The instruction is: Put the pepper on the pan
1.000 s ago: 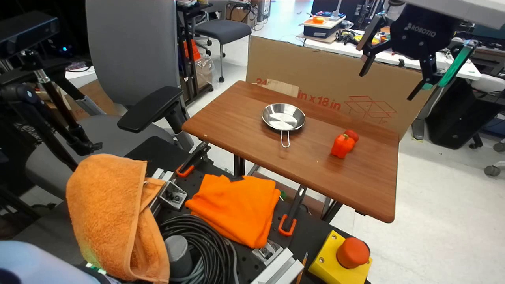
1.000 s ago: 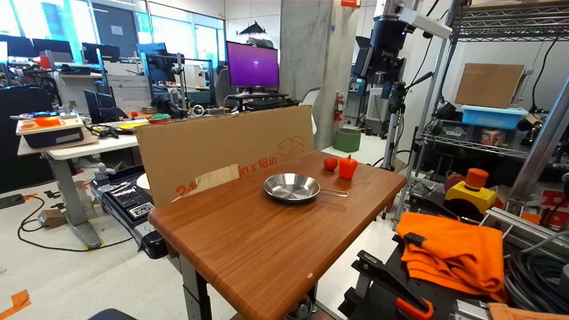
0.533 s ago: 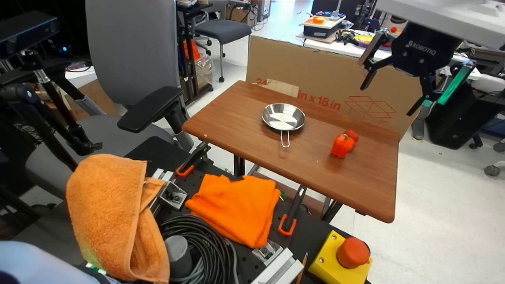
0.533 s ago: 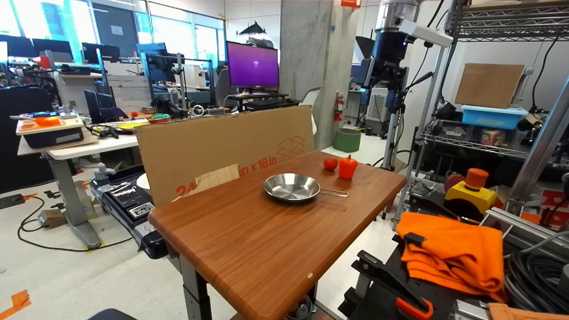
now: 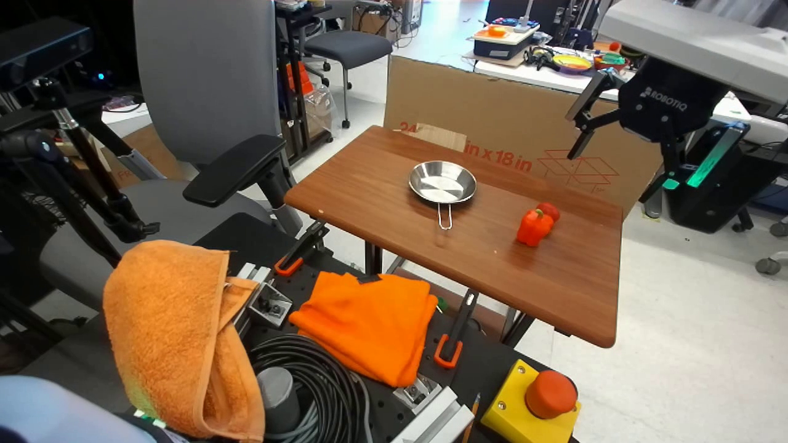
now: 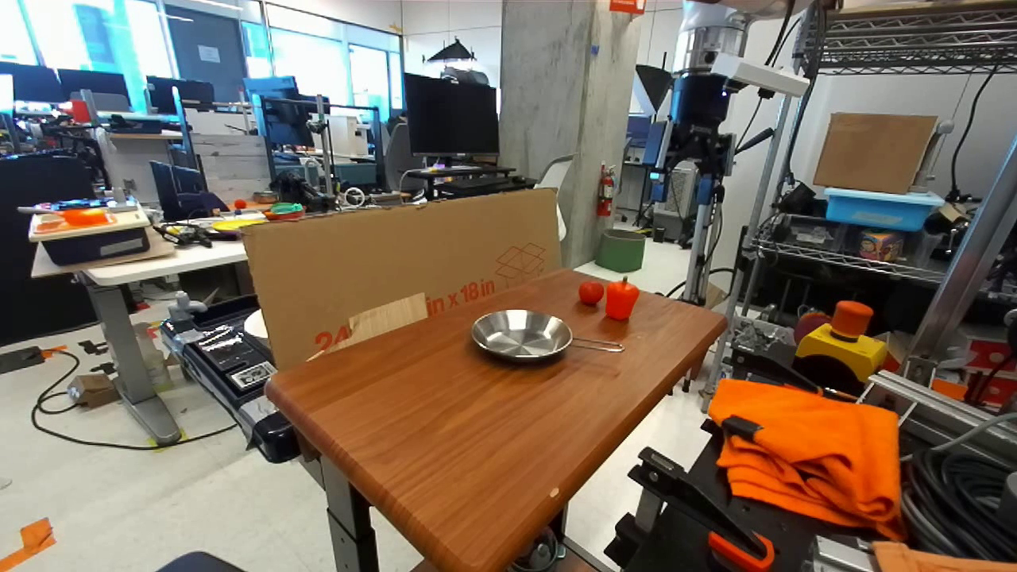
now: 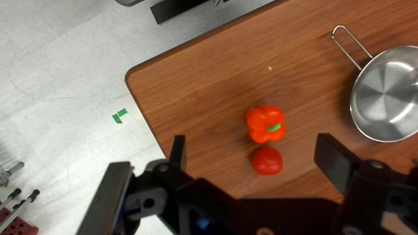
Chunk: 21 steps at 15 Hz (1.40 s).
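Pepper (image 7: 265, 124), orange-red with a green stem (image 7: 273, 127), stands upright on the brown table (image 7: 202, 88). Nearest, at the bottom of the wrist view, is the gripper (image 7: 250, 140): its two dark fingers (image 7: 178, 151) are spread wide and hold nothing. Both exterior views show it well above the wood. Next, between the fingers as seen from the wrist, lies a smaller plain red piece (image 7: 267, 161); the pepper sits just beyond, so close that contact is hard to rule out.

The step looks like the approach before grasping. To do it well, the gripper should probably shift toward the pepper and away from the red piece, then come straight down so the fingers straddle the pepper alone. Their present line seems to suit: one finger on each free side, neither forced between the two pieces. Closing around the middle of the body, below the stem, should hold better than pinching the top; the smooth, lobed skin may let it twist.

Farther off, well apart to the right in the wrist view, lies the silver pan (image 7: 385, 98), bowl upward, its wire handle (image 7: 357, 42) pointing up and left. The pepper will likely need lifting clear of the pan's edge and lowering into the centre before release. Farthest, behind the table in both exterior views, stands a cardboard panel (image 5: 492, 104).
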Available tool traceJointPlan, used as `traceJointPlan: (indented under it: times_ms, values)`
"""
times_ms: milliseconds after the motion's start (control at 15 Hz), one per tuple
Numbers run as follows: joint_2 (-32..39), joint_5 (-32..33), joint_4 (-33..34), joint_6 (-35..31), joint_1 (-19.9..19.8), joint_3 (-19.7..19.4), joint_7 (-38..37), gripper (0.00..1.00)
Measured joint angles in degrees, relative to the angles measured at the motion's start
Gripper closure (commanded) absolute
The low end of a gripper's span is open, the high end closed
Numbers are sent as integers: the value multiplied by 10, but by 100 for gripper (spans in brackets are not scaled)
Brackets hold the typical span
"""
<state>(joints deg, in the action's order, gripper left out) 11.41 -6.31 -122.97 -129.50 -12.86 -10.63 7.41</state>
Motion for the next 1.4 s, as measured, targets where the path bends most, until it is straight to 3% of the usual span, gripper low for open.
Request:
traceJointPlan:
  times_ms: [467, 800, 1400]
  values:
    - [4, 0, 9, 3, 0, 2, -2, 0]
    - [-29, 13, 12, -29, 13, 4, -16, 0]
    - [-49, 24, 33, 22, 19, 5, -102, 0]
